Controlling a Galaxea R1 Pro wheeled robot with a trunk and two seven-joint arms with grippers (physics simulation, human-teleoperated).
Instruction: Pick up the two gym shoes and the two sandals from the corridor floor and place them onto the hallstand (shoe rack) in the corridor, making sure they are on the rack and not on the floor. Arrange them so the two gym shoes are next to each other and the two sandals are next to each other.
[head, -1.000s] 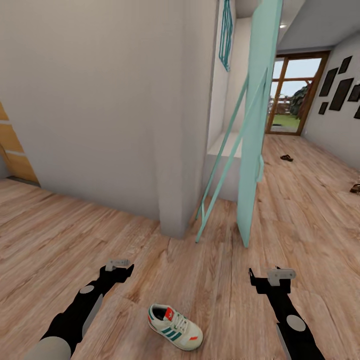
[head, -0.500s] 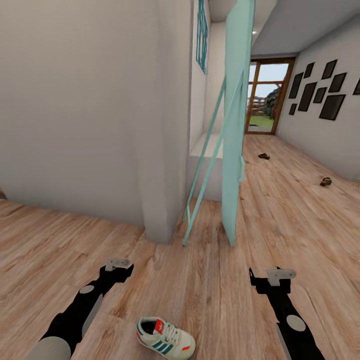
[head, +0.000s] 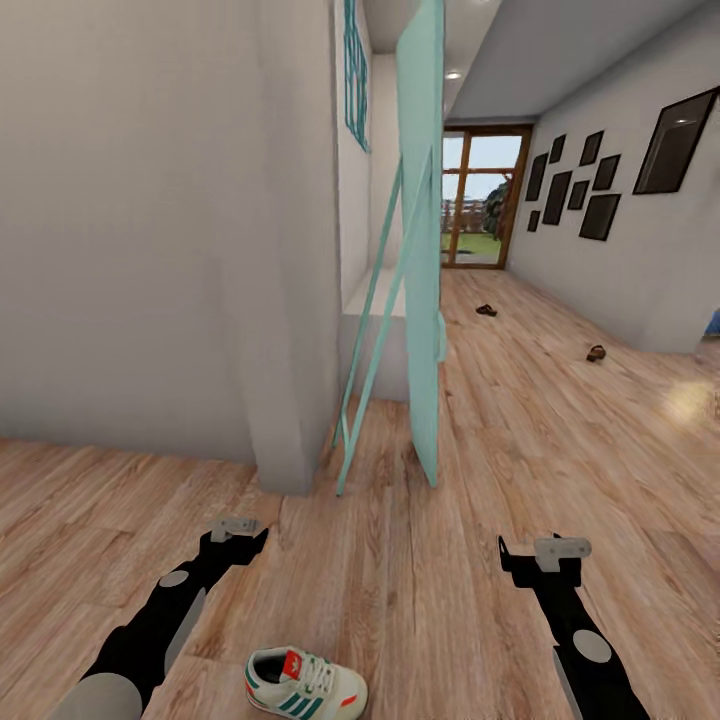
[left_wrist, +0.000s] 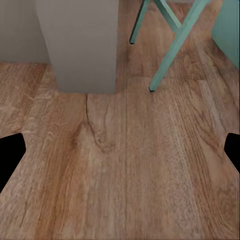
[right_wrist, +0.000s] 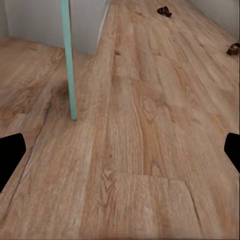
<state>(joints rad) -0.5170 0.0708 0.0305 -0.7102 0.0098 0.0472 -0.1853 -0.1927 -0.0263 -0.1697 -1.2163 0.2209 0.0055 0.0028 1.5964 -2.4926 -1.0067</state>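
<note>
One white gym shoe (head: 305, 685) with green stripes and a red tongue tab lies on the wood-plank corridor floor (head: 480, 480), close below me between my two arms. Its partner is out of view. Two small brown sandals lie far down the corridor, well apart: one sandal (head: 486, 310) (right_wrist: 164, 11) near the glass door, the other sandal (head: 596, 353) (right_wrist: 233, 49) towards the right wall. My left gripper (head: 238, 535) (left_wrist: 120, 155) and right gripper (head: 545, 555) (right_wrist: 120, 155) both hang open and empty over bare floor. The hallstand is hidden or out of view.
A grey wall corner (head: 290, 400) stands just ahead on the left. A tall teal panel (head: 420, 250) with slanted teal legs (head: 365, 350) leans beside it, half hiding a pale low block (head: 385, 345) in a recess. Dark picture frames (head: 575, 190) hang on the right wall.
The whole picture has shifted left and down, so the camera has moved, showing more of the corridor on the right. Both arms hold the same pose, and the shoe lies still.
</note>
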